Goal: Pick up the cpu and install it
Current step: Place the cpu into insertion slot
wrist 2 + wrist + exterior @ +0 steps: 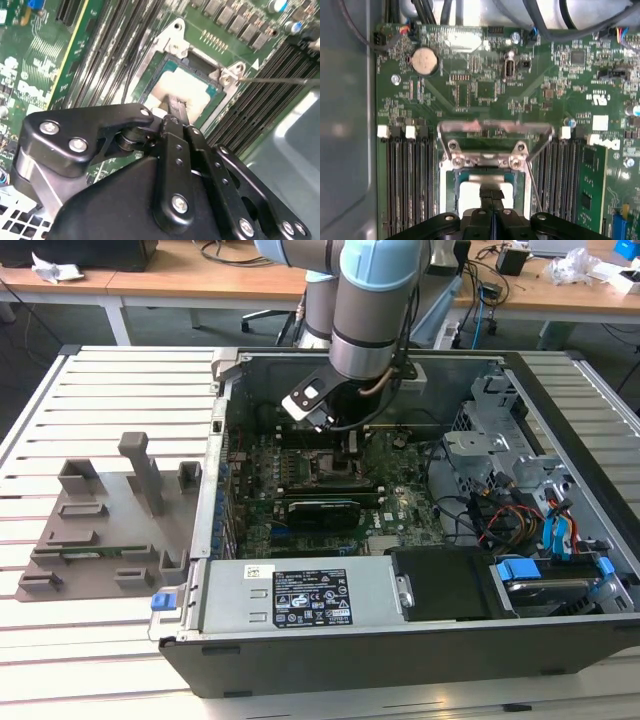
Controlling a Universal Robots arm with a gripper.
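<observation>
I see my hand (492, 192) with fingers together, tips over the cpu (470, 195) lying in the socket (485, 160). The hand's black body hides the cpu's near edge.

The computer case (400, 660) lies on the table (100, 370), and the tray (100, 530) is beside it, toward the table's edge at the exterior view's left. The motherboard (470, 95) lies in the case. The cpu (472, 192) sits in the motherboard's socket (451, 162), between 2 banks of memory slots (405, 185) and directly under the gripper (492, 194).
</observation>
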